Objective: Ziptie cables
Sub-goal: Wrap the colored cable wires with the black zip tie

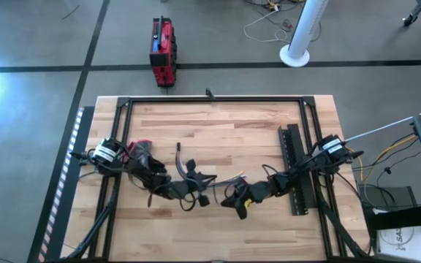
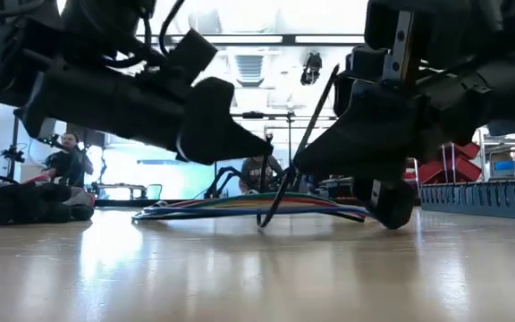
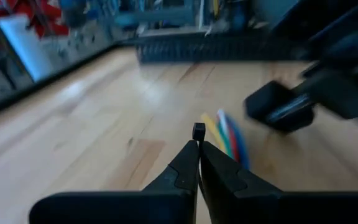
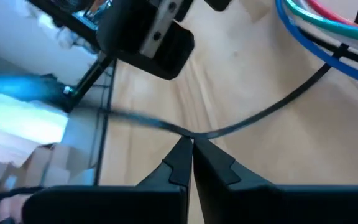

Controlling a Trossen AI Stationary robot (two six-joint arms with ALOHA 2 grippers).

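The cables [image 2: 240,207], a curved bundle of blue, green, yellow and red wires, lie flat on the wooden table near its middle [image 1: 229,180]. The ziptie [image 2: 307,134], a thin black strip, slants up from the cables, where its lower end [image 2: 263,222] meets the table. My left gripper [image 3: 198,144] is shut on a small black block at its tips, just left of the cables. My right gripper [image 4: 189,144] is shut on the ziptie's strip, right of the cables. The two grippers nearly meet above the bundle [image 1: 216,199]. My left gripper pinches a small square black piece [image 3: 198,130] between its two fingertips. It looks like the ziptie's head, and it is clear of the table. The fingers slant down from the table's left. My right gripper pinches the ziptie's strip [image 4: 199,133] between its fingertips, and the fingers lie across it. From there the strip curves in a slack arc to the cables [image 4: 337,56]. Its other part sticks up free past the fingertips. The held part is clear of the table.
A long black perforated bar [image 1: 297,172] lies along the table's right side. Dark loose gear [image 1: 143,157] sits at the left, by my left arm. A black frame [image 1: 210,100] borders the table. People [image 2: 65,165] are in the room beyond the far edge.
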